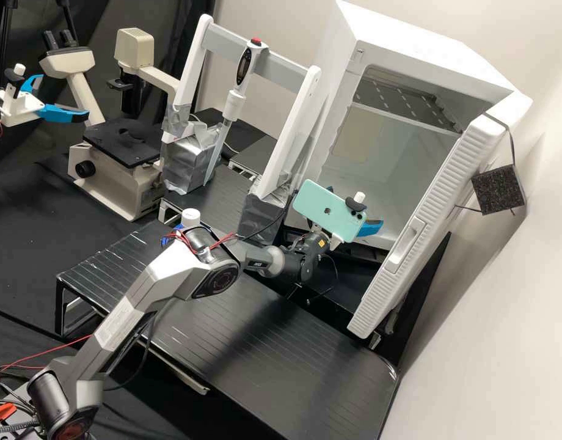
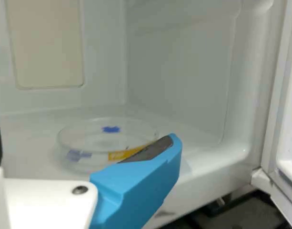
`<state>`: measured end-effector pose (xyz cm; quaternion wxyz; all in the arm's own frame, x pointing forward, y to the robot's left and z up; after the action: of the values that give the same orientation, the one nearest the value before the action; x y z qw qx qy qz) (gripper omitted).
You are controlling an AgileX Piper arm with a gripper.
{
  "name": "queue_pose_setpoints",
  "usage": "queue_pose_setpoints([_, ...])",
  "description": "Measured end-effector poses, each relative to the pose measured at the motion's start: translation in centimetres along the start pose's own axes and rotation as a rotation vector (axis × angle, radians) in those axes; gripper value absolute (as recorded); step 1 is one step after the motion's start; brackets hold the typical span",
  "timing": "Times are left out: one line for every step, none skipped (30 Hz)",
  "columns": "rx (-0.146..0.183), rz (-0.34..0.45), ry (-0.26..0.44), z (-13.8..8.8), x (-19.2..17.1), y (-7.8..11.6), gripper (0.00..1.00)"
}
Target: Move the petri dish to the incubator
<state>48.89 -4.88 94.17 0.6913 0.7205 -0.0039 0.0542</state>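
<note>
Inside the incubator (image 1: 421, 46), off its walls (image 2: 179, 71), sits the petri dish (image 2: 105, 140), end effector (image 1: 358, 208) spread.

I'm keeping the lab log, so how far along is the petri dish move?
The carrying looks done: the petri dish appears to lie flat on the floor of the incubator. In hand, likely, is the release: the gripper is at the dish, jaws apart. What seems left is backing out, then perhaps shutting the door, which stands open.
</note>
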Motion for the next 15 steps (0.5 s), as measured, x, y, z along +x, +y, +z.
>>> queue_pose_setpoints([-0.003,-0.002,0.001,0.0,-0.3,0.2,1.0])
queue_pose_setpoints([-0.005,-0.007,-0.002,0.2,-0.9,0.2,1.0])
queue_pose_setpoints([-0.003,-0.003,0.002,0.1,-1.2,0.4,1.0])
queue_pose_setpoints([0.002,-0.005,0.0,0.3,-1.7,0.3,1.0])
queue_pose_setpoints([0.004,0.001,0.006,0.3,-2.2,0.6,1.0])
queue_pose_setpoints([0.008,0.002,0.001,0.5,-2.7,0.7,1.0])
queue_pose_setpoints([0.012,0.004,0.001,0.6,-3.2,0.7,1.0])
queue_pose_setpoints([0.017,0.005,0.001,0.8,-3.7,0.7,1.0])
queue_pose_setpoints([0.021,0.011,0.007,0.9,-4.2,0.9,1.0])
queue_pose_setpoints([0.025,0.015,0.011,1.0,-4.7,1.0,1.0])
queue_pose_setpoints([0.031,0.019,0.014,1.1,-5.4,1.0,1.0])
queue_pose_setpoints([0.035,0.024,0.018,1.2,-6.1,1.1,1.0])
queue_pose_setpoints([0.037,0.032,0.025,1.3,-6.9,1.2,1.0])
queue_pose_setpoints([0.042,0.034,0.027,1.3,-7.4,1.2,1.0])
queue_pose_setpoints([0.045,0.039,0.031,1.4,-8.2,1.3,1.0])
